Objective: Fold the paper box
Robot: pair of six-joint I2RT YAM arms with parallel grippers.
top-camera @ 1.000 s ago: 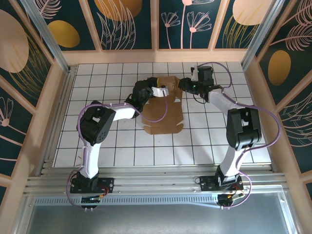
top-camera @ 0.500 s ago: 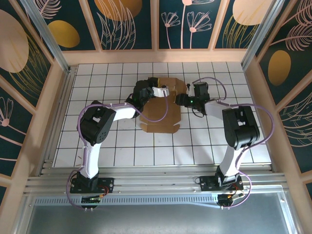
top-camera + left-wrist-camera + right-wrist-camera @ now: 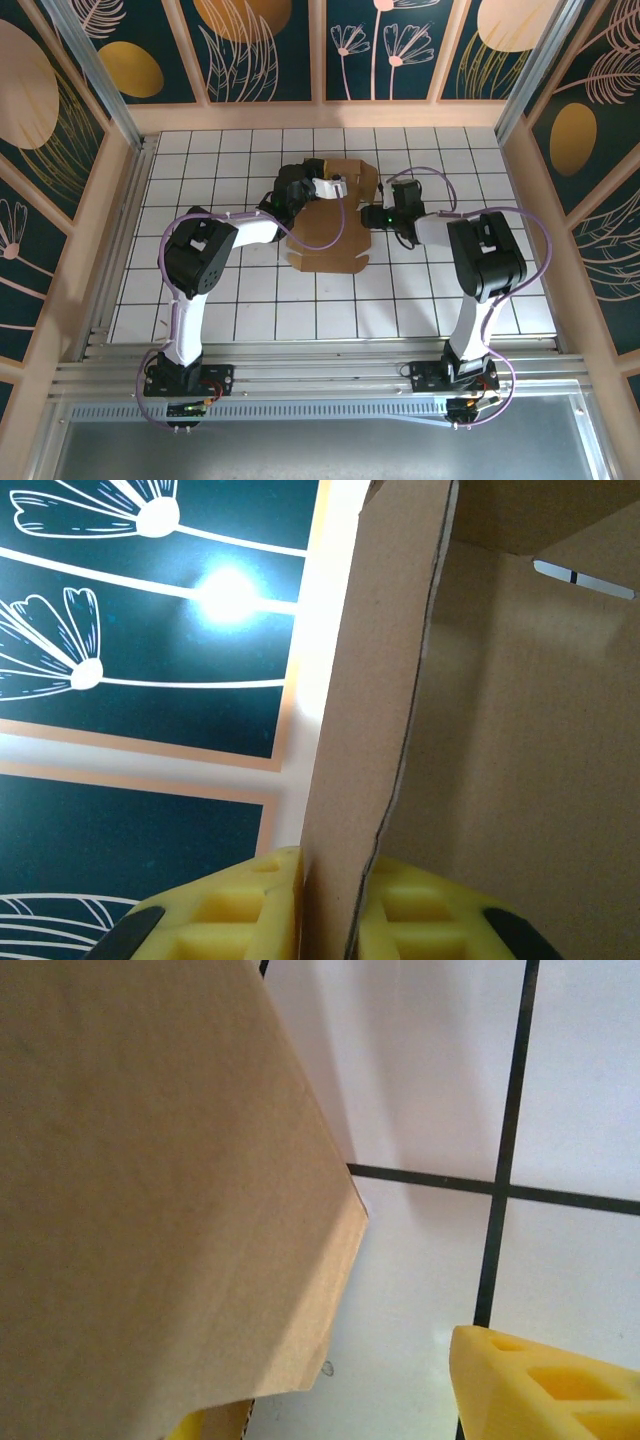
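My left gripper [image 3: 332, 910] pinches the one paper box [image 3: 325, 228] at 12 o'clock; my right gripper [image 3: 372, 214] gapes at its 3 o'clock edge (two grippers, counted). White tiled table [image 3: 200, 160], floral walls [image 3: 100, 60].

No text, label or number can be read anywhere, paper box [image 3: 345, 250] included.

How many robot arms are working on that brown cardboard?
2. The left arm reaches in from the near left, the left gripper clamped on the paper box; the right arm reaches from the near right to the box's right edge.
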